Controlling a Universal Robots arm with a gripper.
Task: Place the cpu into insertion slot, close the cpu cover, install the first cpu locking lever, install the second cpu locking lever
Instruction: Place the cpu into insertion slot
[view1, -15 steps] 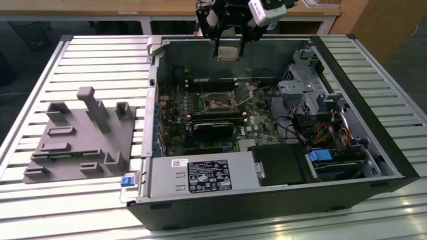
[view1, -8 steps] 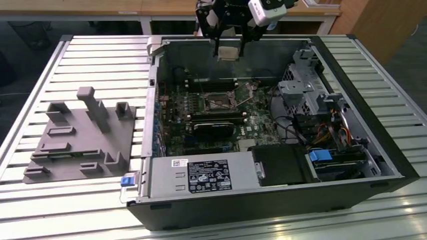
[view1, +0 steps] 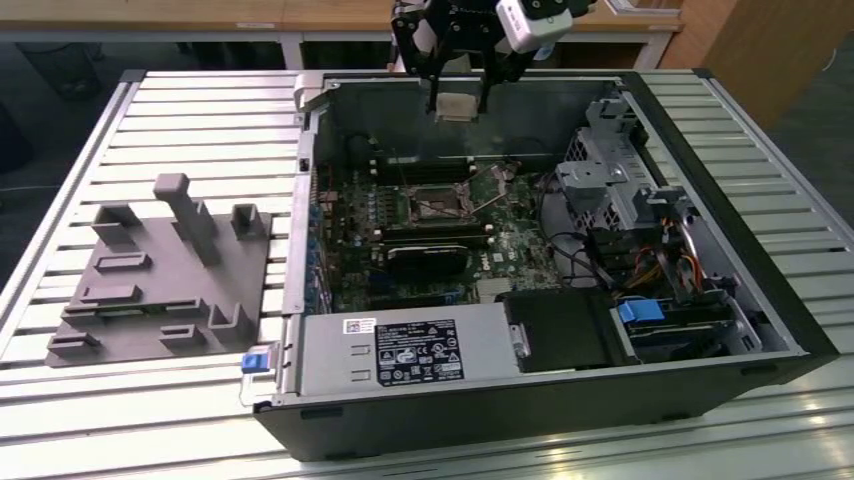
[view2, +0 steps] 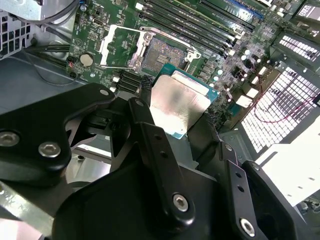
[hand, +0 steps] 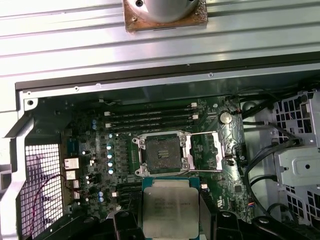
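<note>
Exterior view: grey fixture (view1: 160, 280), well apart from insertion slot (view1: 438, 207). First wrist view: cpu cover (hand: 206, 151) open beside insertion slot. End effector (view1: 457, 104) pinches cpu (view1: 455, 108), clear of it.

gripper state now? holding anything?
Gripper: closed on the cpu, held clear of the board. Slot is empty, cover open.

Legible text: none. Labels (view1: 416, 352) on power supply (view1: 334, 362) and faint print on cpu (hand: 170, 212): too small to read.
</note>
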